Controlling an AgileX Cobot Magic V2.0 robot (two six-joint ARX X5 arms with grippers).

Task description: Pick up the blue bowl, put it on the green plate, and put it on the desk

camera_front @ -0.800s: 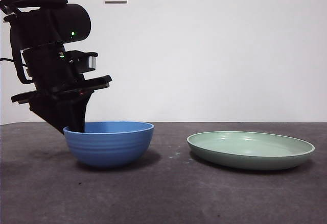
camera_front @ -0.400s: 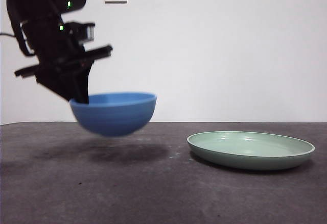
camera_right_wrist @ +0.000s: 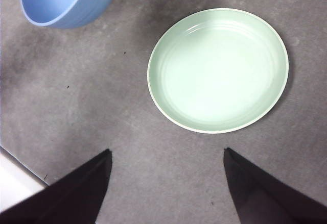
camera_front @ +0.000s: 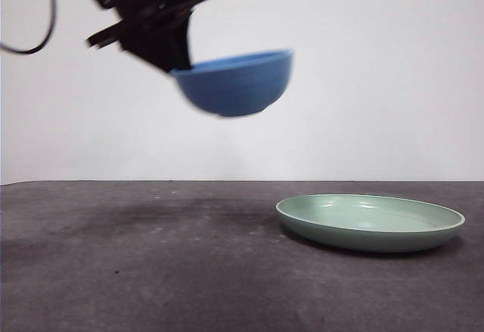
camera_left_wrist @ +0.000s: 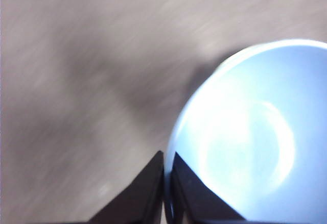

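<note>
My left gripper (camera_front: 178, 61) is shut on the rim of the blue bowl (camera_front: 238, 82) and holds it high above the desk (camera_front: 151, 271), tilted a little, left of the green plate (camera_front: 369, 221). The left wrist view shows the jaws (camera_left_wrist: 167, 170) pinching the bowl's rim, with the bowl's pale inside (camera_left_wrist: 250, 142) beside them. The green plate lies empty on the desk at the right. My right gripper (camera_right_wrist: 166, 183) is open and empty, well above the desk near the plate (camera_right_wrist: 218, 70). The bowl also shows in the right wrist view (camera_right_wrist: 66, 2).
A white wall stands behind the desk. A black cable (camera_front: 41, 33) hangs from the left arm at the upper left. A pale strip of the desk's edge (camera_right_wrist: 15, 180) shows in the right wrist view.
The left gripper has lifted the bowl off the desk, higher and to the right toward the plate. The plate has not moved.
</note>
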